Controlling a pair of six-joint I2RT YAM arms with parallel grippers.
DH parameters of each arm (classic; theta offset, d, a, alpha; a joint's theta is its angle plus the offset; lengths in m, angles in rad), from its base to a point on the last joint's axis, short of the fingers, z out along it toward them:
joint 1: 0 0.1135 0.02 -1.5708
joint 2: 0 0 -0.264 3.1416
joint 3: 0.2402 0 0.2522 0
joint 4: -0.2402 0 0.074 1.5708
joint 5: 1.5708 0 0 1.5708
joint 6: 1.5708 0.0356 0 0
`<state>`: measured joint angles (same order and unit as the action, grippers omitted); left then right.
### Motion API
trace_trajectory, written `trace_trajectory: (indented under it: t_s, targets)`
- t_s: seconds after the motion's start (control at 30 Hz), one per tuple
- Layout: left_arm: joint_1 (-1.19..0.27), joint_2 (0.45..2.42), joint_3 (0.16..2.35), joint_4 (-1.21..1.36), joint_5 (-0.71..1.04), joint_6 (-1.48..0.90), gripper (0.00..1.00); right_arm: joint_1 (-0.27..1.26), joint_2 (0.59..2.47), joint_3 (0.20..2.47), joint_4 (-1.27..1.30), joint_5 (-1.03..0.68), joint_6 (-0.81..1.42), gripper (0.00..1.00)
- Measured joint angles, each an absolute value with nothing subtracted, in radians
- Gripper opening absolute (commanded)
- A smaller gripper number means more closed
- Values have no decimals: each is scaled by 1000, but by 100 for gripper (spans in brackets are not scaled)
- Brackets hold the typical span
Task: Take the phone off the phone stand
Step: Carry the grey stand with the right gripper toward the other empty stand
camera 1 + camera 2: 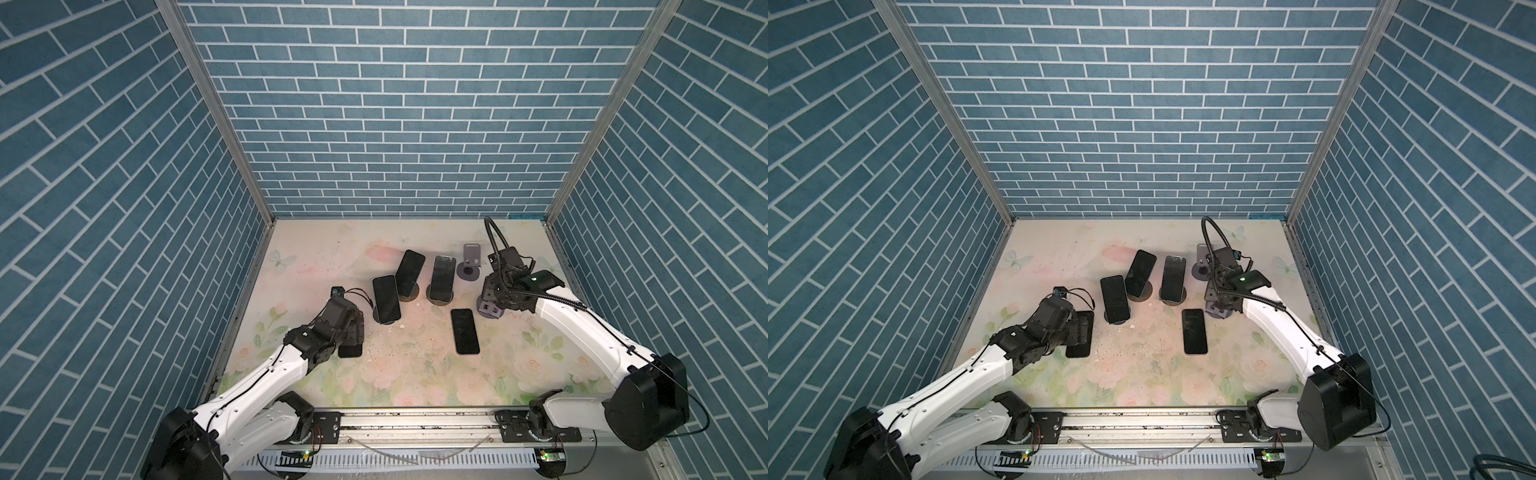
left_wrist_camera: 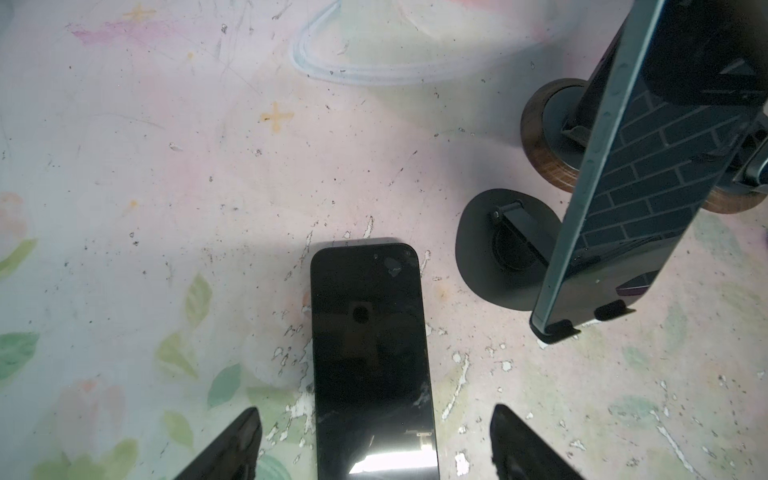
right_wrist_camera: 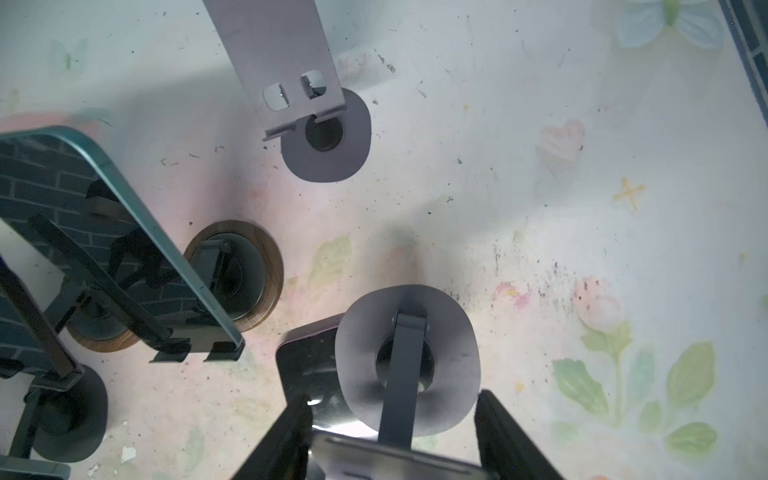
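Black, glossy slab phones number five and stands number five as well, all on the pale floral-printed tabletop (image 1: 316, 257).

Farthest left, the first black phone (image 2: 370, 353) lies flat, screen up, off any stand. The left gripper (image 2: 375, 410) hangs over its near end with jaws apart, one finger on each side of it and a gap on both sides, so nothing is gripped. The left arm reaches in from the front rail, its forearm slanting toward the middle. Its wrist is bent so the gripper points down at the table.

Next come three phones, each leaning on its own stand:
- The second phone (image 1: 386, 297) leans on a black round-based stand (image 2: 490, 257).
- The third phone (image 1: 410, 272) leans on a wood-rimmed stand (image 1: 409, 298).
- The fourth phone (image 1: 442, 277) leans on another wood-rimmed stand (image 1: 440, 302).

Right of them and nearer the front, the fifth phone (image 1: 465, 331) lies flat, just beside the grey oval-based stand (image 3: 449, 332). One corner of it is hidden behind that base in the right wrist view.

The right gripper (image 3: 395, 397) is clamped on the top of this stand's back plate, which carries no phone. The right arm stretches from the front rail toward the rear, with its wrist folded down over the stand. Behind it, the second grey stand (image 1: 471, 253) stands bare near the back wall.
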<state>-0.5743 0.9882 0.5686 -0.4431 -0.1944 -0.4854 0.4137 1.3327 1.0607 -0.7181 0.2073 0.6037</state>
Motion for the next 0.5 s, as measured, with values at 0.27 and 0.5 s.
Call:
trace_trajectory:
  t_s: [0.27,0.5]
  targets:
    - [-574,994,587,-452,-209,-485,87,251,1521,1076,-664,116,437,50]
    - [-574,995,620,-474,-234,-480,87,152,1683,1228,-608,45,289,51]
